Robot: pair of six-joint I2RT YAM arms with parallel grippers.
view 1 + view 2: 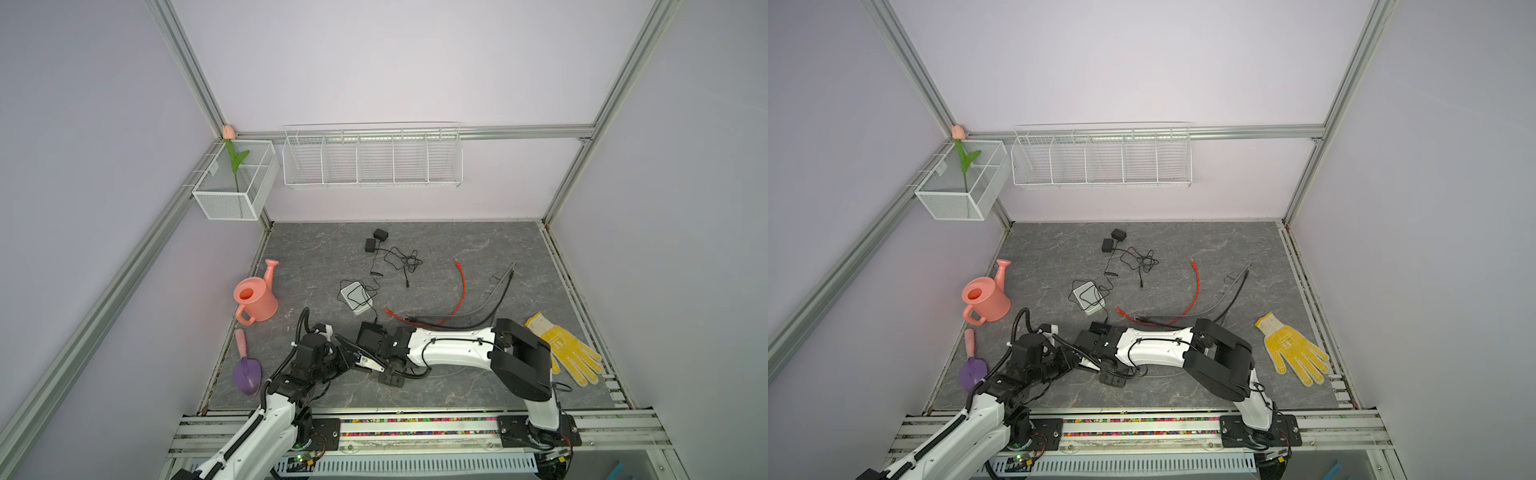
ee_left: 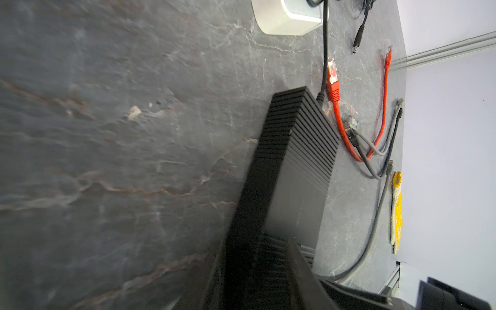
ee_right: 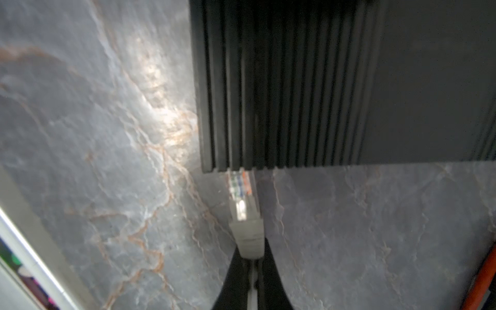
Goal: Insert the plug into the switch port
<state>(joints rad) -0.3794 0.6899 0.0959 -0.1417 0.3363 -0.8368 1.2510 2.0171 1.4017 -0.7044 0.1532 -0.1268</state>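
Nearest the lens, the right end effector [image 3: 251, 259] is seen closed narrowly on the rear boot of the plug [image 3: 244, 212], with the clear connector pointing ahead of the fingers. The plug's tip is met by the front edge of the switch [image 3: 295, 80], close to one corner of the ribbed black housing. The port is hidden beneath that edge, so it cannot be told whether the tip is entered or only pressed against the face.

Several failures are judged possible. Because the plug is held by its boot alone, it could be pivoted in the grip if it is pushed off-axis, and it would then be jammed against the port's rim. So near the corner, the port could be missed altogether.

The left end effector [image 2: 268, 249] is placed astride the housing's near end, a finger on each side; whether the housing is clamped cannot be told. If it is not, the switch could be slid across the smooth counter [image 3: 80, 174] by the push instead of receiving the plug.

Behind the switch, a black lead [image 2: 325, 53], a red cable [image 2: 334, 88] and grey cables [image 2: 375, 150] are lying loose. These could be dragged or snagged if the housing is shoved back.
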